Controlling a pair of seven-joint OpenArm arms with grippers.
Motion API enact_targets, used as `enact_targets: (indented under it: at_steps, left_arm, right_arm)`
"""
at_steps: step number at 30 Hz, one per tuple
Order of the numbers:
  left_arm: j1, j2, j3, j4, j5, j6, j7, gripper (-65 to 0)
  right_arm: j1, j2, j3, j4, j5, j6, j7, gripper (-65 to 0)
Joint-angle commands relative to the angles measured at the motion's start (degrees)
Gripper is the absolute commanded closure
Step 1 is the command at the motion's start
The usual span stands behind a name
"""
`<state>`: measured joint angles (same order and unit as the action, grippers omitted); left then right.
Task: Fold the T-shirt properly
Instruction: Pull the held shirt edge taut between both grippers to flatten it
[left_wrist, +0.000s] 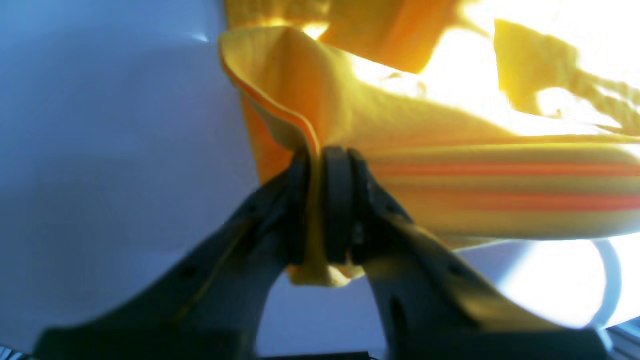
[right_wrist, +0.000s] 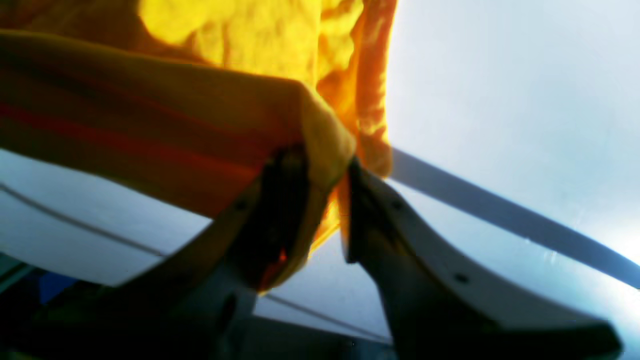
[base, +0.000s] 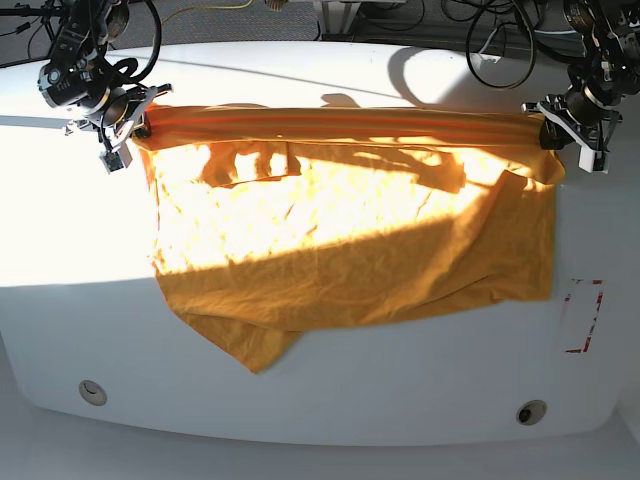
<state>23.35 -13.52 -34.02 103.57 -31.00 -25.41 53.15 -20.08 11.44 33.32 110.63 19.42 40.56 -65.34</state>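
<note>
1. T-shirt (base: 350, 250) lies spread across the middle of the white worktop (base: 330, 400) in the base view, its far hem pulled into a taut band across the upper part of the frame, while a loose flap trails towards the lower left.
2. The left gripper (left_wrist: 320, 200), at the upper right of the base view, has its jaws pressed on a pinched corner of that hem; in the left wrist view, cloth fills the narrow gap between them.
3. The right gripper (right_wrist: 325, 200), at the upper left of the base view, holds the opposite corner. Its jaws stand slightly apart in the right wrist view, with a thick fold of fabric wedged between them.
4. Handling, as a judgement: the cloth looks soft, light and limp. It sags and wrinkles wherever it is not stretched, so it should drape rather than keep any shape.
5. The doubled hem corners seem the best places to hold, since the thicker seam gives the jaws more to bite.
6. Risk: uneven pulling could skew the edge or drag the lower flap into a bunch.
</note>
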Motion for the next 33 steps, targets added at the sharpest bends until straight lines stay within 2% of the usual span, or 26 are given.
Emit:
enact_targets:
  at_steps: [1,2,3,4,7,9,15,18,22,26,33]
  left_arm:
    - [0.7,-2.3,-0.7,0.8,0.9,0.6,1.1,-21.5]
    - [0.9,-3.0,-0.6,1.0,0.9,0.6,2.1,-28.3]
    - [0.9,-3.1,-0.6,1.0,0.9,0.6,2.4,-30.8]
    - [0.9,-3.1,-0.6,1.4,0.9,0.6,3.3,-38.8]
    - [0.9,-3.2,-0.7,1.5,0.8,0.6,4.7,-46.8]
    - [0.9,-3.6,-0.7,2.1,0.8,0.6,5.4,-46.7]
    - [0.9,-4.5,-1.0,7.1,0.5,0.5,6.4,-43.9]
    - [0.8,-4.5,-2.7,9.4,0.4,0.4,6.4,-44.0]
    - [-1.1,-4.3,-4.2,10.9,0.0,0.4,6.4,-44.0]
    - [-3.7,-4.2,-4.6,10.9,-2.6,0.4,6.5,-44.0]
    - [-4.5,-3.5,-4.1,10.8,-8.6,0.4,6.5,-43.9]
  right_arm:
    - [-0.9,1.3,0.7,2.3,-1.7,-0.6,-1.0,-24.9]
    - [-1.4,1.2,0.7,2.9,-1.7,-0.6,-1.0,-31.4]
    - [-1.7,1.2,0.7,3.2,-1.7,-0.6,-1.0,-33.6]
    - [-2.3,1.0,0.7,4.3,-1.6,-0.6,-1.0,-40.9]
    - [-3.1,0.6,0.7,5.8,-1.2,-0.6,-1.1,-51.2]
    - [-3.2,0.6,0.7,6.1,-1.2,-0.6,-1.1,-54.5]
    - [-2.6,0.6,0.7,6.2,0.8,-0.6,-0.9,-53.6]
    - [-1.4,1.2,0.9,6.1,3.0,-0.6,-0.8,-53.1]
    - [0.2,1.3,1.0,6.0,3.2,-0.6,-0.9,-53.1]
    - [2.0,1.3,1.3,6.0,3.1,-0.6,-0.8,-53.1]
    - [6.2,0.0,5.8,4.2,3.1,-0.6,-0.8,-53.1]
